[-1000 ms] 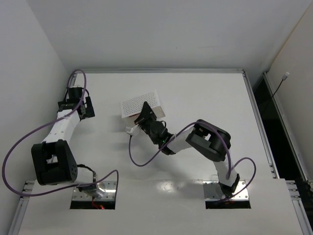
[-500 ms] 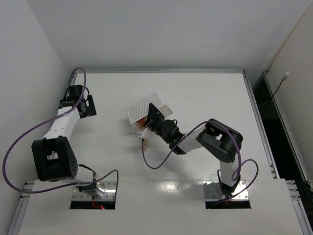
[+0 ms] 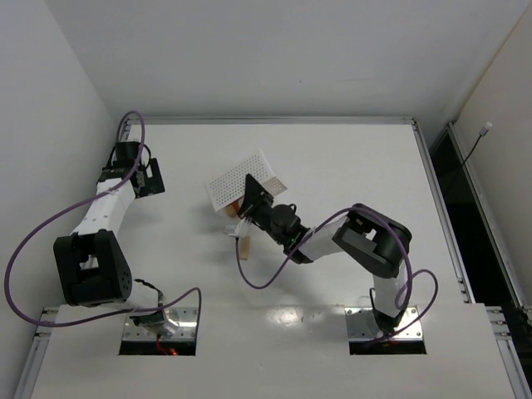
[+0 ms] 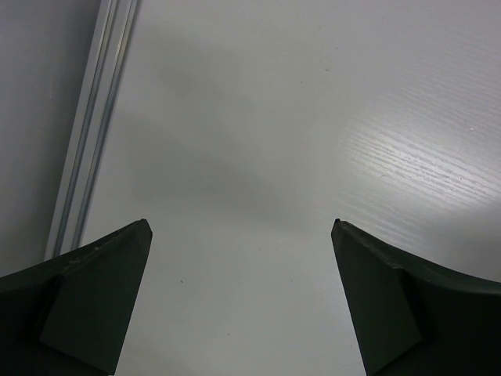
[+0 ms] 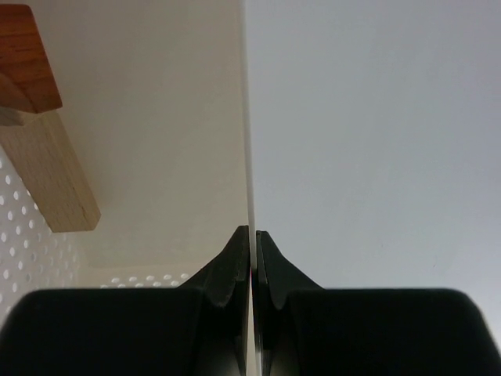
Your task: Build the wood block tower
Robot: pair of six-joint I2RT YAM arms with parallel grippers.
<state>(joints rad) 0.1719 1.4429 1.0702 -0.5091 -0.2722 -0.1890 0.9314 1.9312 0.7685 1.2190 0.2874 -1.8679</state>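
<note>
1. The right gripper (image 5: 252,233) is closed on the thin wall of the white tray (image 5: 156,117), tilted at mid-worktop.
2. Inside the tray, an orange block (image 5: 27,59) touches a tan bar (image 5: 51,172).
3. The left gripper (image 4: 239,225) hangs wide open above the bare worktop (image 4: 313,117), far left.

Bright, even light; soft shadows.
</note>
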